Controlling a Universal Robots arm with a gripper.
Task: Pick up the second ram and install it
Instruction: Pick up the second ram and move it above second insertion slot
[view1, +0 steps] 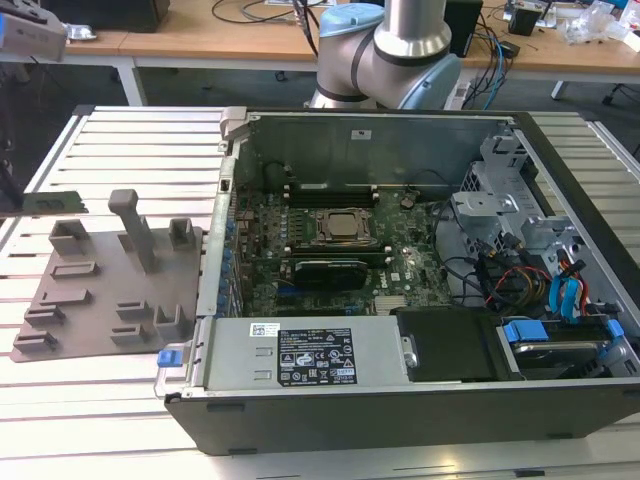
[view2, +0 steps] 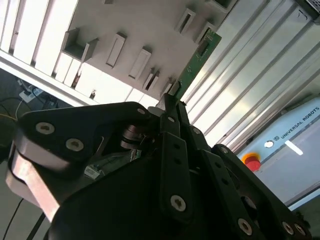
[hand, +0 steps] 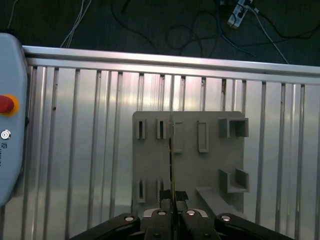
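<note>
Second ram (view2: 195, 62), broadside in second wrist view; seemingly between jaws

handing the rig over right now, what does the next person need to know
Gripper: shut on the second ram, gripping it near the middle, with the stick running out on both sides of the fingers.
Second ram: held over the grey holder tray, on the exterior view's left, outside the open computer case.
Done: the ram is gripped.
Left: it is not yet in the motherboard, so the install is not done.
</note>
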